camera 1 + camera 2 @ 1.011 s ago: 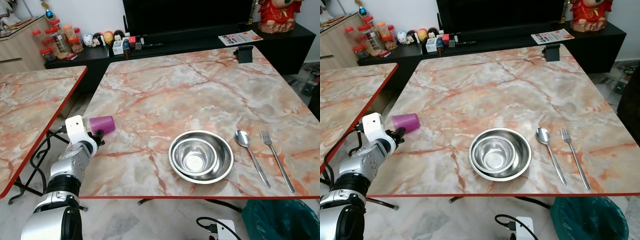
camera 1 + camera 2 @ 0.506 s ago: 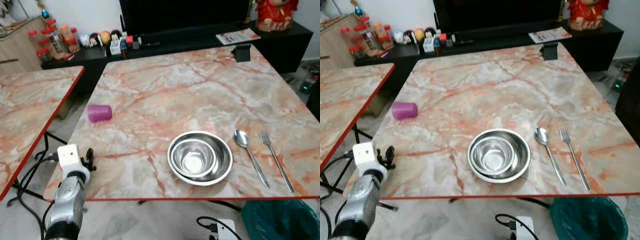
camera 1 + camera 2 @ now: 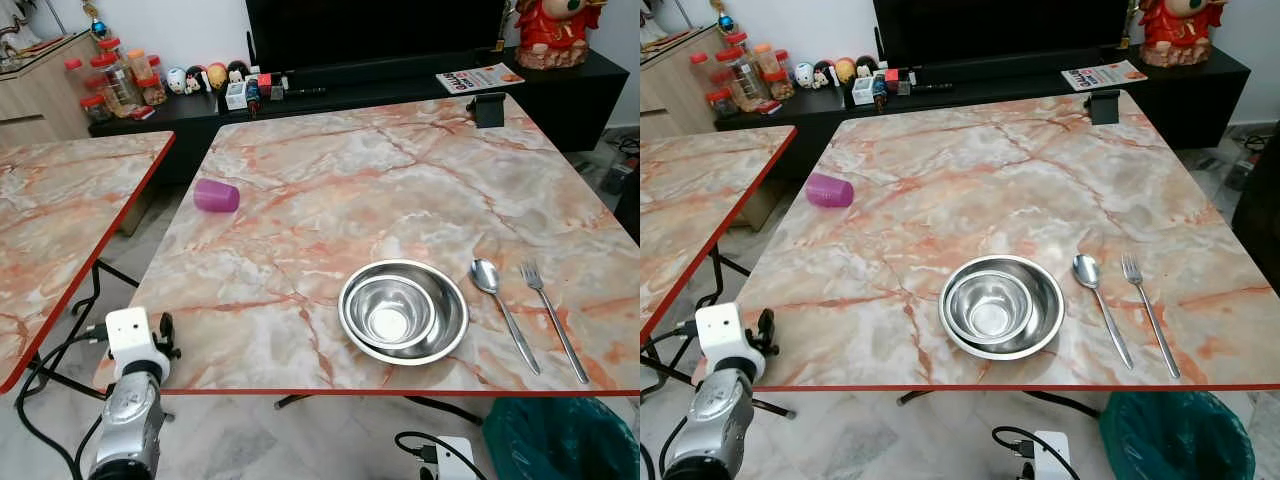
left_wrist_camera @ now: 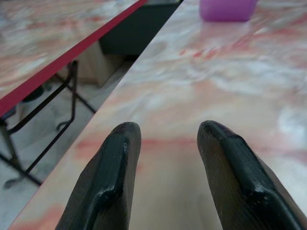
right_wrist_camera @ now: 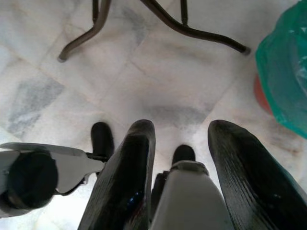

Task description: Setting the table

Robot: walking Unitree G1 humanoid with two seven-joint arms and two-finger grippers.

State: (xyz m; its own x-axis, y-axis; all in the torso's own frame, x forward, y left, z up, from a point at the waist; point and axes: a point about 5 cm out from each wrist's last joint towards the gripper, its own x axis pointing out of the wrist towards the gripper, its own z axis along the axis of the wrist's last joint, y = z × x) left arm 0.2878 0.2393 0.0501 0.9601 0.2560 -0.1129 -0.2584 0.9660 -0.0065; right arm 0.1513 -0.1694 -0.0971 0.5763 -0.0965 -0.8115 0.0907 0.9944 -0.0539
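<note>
The left gripper (image 3: 165, 335) has withdrawn to lower left, fingers parted, empty; the purple cup (image 3: 216, 195) lies sideways, upper left, beyond it.

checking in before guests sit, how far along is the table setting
Done: two nested steel bowls sit with a spoon and fork beside them. In hand: nothing; the left gripper is open at the table edge. Left: the purple cup lies on its side, far from the setting.
</note>
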